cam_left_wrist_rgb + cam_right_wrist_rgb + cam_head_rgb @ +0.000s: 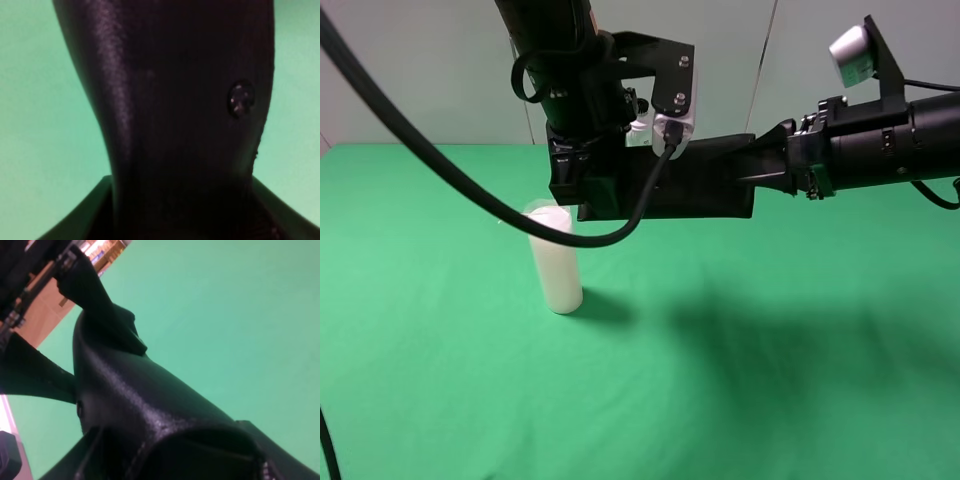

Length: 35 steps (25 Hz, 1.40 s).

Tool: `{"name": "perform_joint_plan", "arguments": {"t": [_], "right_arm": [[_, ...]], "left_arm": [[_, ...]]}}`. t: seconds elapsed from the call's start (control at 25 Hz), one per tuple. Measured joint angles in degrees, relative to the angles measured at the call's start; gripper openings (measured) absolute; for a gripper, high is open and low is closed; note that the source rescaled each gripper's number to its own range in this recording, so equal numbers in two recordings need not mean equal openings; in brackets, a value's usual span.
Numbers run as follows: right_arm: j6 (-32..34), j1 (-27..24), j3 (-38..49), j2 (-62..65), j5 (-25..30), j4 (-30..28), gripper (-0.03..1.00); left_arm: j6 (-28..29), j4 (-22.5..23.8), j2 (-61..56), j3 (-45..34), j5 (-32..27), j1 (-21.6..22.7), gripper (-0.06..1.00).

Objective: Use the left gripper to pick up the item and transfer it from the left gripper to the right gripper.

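Observation:
The item, a flat black leather-like pouch [705,180], hangs level in the air above the green table. My left gripper [570,185] is shut on its left end. My right gripper [757,168] reaches in from the right and its jaws are closed over the pouch's right end. In the left wrist view the pouch [175,100] fills the frame, with a snap stud on it, and runs down between my black fingers [85,217]. In the right wrist view the pouch [140,395] sits between the fingers [282,447], and the left arm shows at its far end.
A tall white candle in glass [557,262] stands upright on the green cloth [770,380], just below the left gripper. A thick black cable [440,165] loops from the upper left down under the left gripper. A pale wall stands behind.

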<state>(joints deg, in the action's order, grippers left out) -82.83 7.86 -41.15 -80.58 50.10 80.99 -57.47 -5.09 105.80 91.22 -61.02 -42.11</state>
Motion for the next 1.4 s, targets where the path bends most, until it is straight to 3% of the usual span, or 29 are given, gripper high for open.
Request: {"name": "perform_joint_plan", "arguments": {"t": [0.52, 0.56, 0.6, 0.64, 0.68, 0.72, 0.8, 0.96, 1.4], "right_arm": [[0.0, 0.1, 0.0, -0.2, -0.2, -0.1, 0.43], [0.0, 0.1, 0.0, -0.2, -0.2, -0.1, 0.43], [0.0, 0.1, 0.0, -0.2, 0.0, -0.9, 0.4], [0.0, 0.3, 0.0, -0.3, 0.7, -1.5, 0.32], [0.0, 0.7, 0.0, -0.4, 1.6, -1.8, 0.18], [0.0, 0.9, 0.0, -0.5, 2.0, -2.4, 0.18], [0.0, 0.9, 0.0, -0.6, 2.5, -2.6, 0.18], [0.0, 0.9, 0.0, -0.6, 2.6, -2.7, 0.18], [0.0, 0.9, 0.0, -0.6, 2.4, -2.7, 0.16]], "left_arm": [[-0.2, 0.4, 0.0, -0.1, 0.6, 0.0, 0.0], [-0.2, 0.4, 0.0, -0.1, 0.8, 0.0, 0.04], [0.0, 0.0, 0.0, -0.1, 2.1, 0.0, 0.15], [0.5, -0.7, 0.0, -0.1, 4.1, 0.0, 0.35], [0.9, -2.2, 0.0, 0.1, 6.0, -0.1, 0.55], [1.0, -2.8, 0.0, 0.2, 7.3, -0.1, 0.72], [1.2, -3.3, 0.0, 0.2, 7.9, -0.1, 0.89], [1.2, -3.4, 0.0, 0.2, 7.9, -0.1, 0.98], [2.7, -3.5, -5.2, 0.2, 7.5, -0.1, 1.0]]}}
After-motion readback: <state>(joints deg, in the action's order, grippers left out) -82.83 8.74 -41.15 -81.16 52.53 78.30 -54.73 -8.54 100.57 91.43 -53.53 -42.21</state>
